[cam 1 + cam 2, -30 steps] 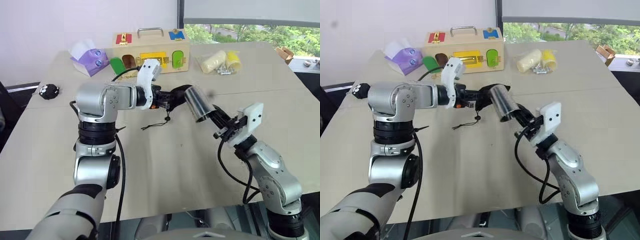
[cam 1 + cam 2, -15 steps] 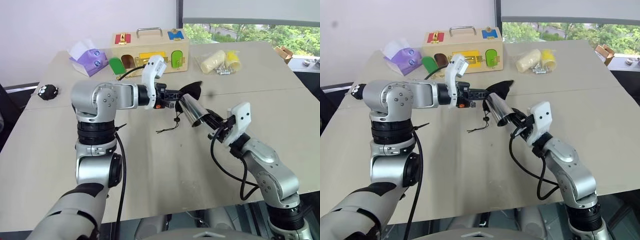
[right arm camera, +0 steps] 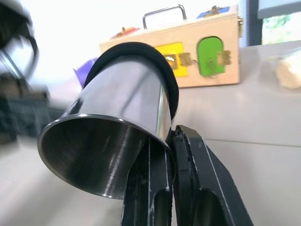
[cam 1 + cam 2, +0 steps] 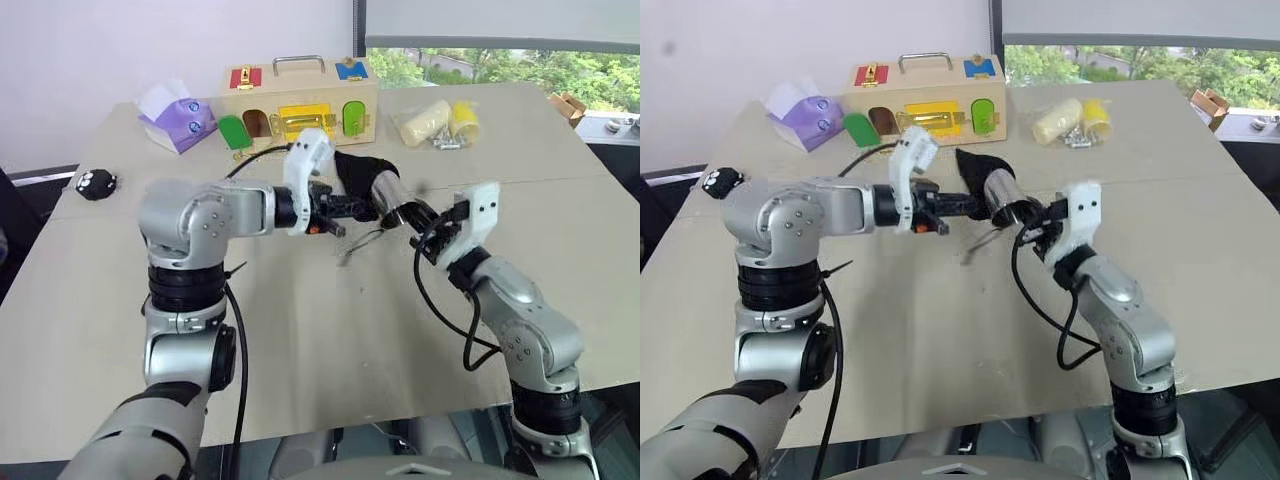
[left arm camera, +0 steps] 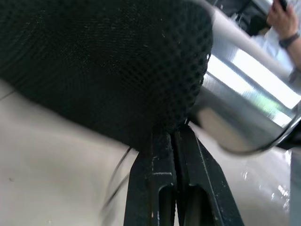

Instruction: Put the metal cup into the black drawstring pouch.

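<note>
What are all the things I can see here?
metal cup: one, shiny silver, closed end pushed into the pouch's mouth, above the table
black drawstring pouch: one, black, around the cup's far end
wooden latch box: one, tan with coloured doors, table's far side
purple tissue pack: one, left of the box
yellow wrapped cylinders: two, right of the box
black toy: one, left table edge
table: one, beige
left gripper: shut on the pouch
right gripper: shut on the cup's rim

The metal cup [image 4: 389, 193], earlier clear of the black drawstring pouch [image 4: 358, 172], now sits partly inside it.
</note>
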`<state>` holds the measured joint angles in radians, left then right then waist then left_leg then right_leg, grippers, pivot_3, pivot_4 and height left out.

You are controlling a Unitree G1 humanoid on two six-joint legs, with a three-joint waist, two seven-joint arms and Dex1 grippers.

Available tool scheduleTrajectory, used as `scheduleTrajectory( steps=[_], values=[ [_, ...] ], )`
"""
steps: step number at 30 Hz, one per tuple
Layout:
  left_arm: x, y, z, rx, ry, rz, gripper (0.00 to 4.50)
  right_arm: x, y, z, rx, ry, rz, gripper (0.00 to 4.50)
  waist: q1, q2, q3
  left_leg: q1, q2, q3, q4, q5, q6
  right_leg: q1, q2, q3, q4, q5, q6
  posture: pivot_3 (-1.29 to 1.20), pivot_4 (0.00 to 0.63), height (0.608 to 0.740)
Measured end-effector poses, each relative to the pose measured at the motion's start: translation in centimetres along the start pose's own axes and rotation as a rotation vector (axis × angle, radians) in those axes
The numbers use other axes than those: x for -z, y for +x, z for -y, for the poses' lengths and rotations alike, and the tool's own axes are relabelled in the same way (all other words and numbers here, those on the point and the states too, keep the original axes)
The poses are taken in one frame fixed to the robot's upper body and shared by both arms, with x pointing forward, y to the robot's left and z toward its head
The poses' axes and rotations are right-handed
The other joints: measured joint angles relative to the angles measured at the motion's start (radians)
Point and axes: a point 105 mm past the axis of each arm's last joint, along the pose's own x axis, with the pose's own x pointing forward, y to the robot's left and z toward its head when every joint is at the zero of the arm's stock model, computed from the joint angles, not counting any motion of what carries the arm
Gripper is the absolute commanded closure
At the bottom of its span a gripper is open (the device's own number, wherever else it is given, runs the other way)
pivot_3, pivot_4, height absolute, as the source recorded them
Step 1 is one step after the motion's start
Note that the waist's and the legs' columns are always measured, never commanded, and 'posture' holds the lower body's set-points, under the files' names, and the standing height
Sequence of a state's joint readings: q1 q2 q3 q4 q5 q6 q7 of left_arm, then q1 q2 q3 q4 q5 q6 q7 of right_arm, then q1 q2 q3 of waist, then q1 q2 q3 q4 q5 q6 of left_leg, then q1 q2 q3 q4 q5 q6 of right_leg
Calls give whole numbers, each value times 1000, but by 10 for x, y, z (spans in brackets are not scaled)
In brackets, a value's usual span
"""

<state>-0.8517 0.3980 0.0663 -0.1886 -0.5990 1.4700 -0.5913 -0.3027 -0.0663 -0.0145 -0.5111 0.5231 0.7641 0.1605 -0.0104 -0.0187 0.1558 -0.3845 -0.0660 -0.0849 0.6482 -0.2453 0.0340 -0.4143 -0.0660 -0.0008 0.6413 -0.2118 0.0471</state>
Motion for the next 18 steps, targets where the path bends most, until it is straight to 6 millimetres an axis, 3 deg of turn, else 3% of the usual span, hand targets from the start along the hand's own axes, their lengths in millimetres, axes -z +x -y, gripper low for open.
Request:
scheduleTrajectory(
  steps=[3,6,12,15,18],
  values=[
    [-3,-2,2,3,27,15,4500,-2,5,-2,1,79,-8,4461,-1,0,0,0,0,0,0,0,0,0,-3,0,0,0,0,0,150,740],
    [-1,-1,3,8,29,7,4500,-1,8,-4,-3,43,-57,4461,-1,0,0,0,-1,0,-1,0,0,0,-2,0,0,0,0,0,150,740],
    [-1,0,4,19,35,9,4500,24,10,26,66,-400,-244,4461,-4,0,0,0,-1,3,-1,0,0,-1,1,-2,0,0,0,0,150,740],
    [-1,2,6,27,41,11,4500,13,17,25,32,-618,-225,4461,-8,0,1,0,0,4,-1,0,0,-1,1,-2,0,0,0,0,150,740],
    [-3,3,7,32,46,24,4500,2,27,18,32,-660,-175,4461,-6,0,1,0,1,3,-1,0,0,-1,1,-1,0,0,0,0,150,740]
  ],
)
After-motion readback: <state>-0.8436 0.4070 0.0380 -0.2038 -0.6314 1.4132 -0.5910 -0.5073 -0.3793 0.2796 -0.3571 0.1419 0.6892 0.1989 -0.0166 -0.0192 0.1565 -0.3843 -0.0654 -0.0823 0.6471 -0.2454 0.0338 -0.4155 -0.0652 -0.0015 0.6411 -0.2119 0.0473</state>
